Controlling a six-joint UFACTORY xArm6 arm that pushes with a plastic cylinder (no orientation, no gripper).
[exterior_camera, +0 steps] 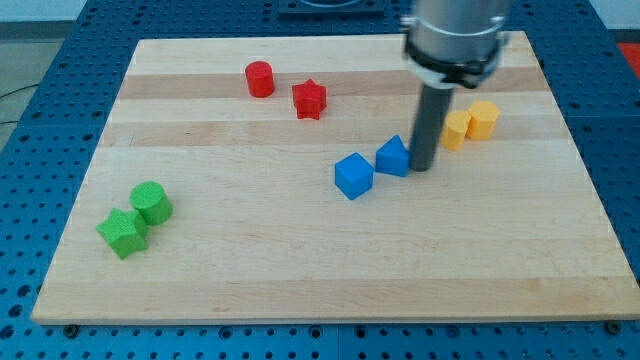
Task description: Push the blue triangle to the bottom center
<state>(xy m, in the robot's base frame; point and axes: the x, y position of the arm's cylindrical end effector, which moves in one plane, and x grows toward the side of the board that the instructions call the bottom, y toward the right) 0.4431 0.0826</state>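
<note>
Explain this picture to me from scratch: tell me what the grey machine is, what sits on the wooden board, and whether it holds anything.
This is a single camera view, looking down at a wooden board on a blue perforated table. The grey cylinder at the view's top is a robot arm. It has no grasping part, only a dark rod, so it holds nothing; it pushes. My tip sits just to the view's right of the blue triangle, with a blue cube further left. Also there: a red cylinder, a red star, two yellow blocks, a green cylinder and a green star.
</note>
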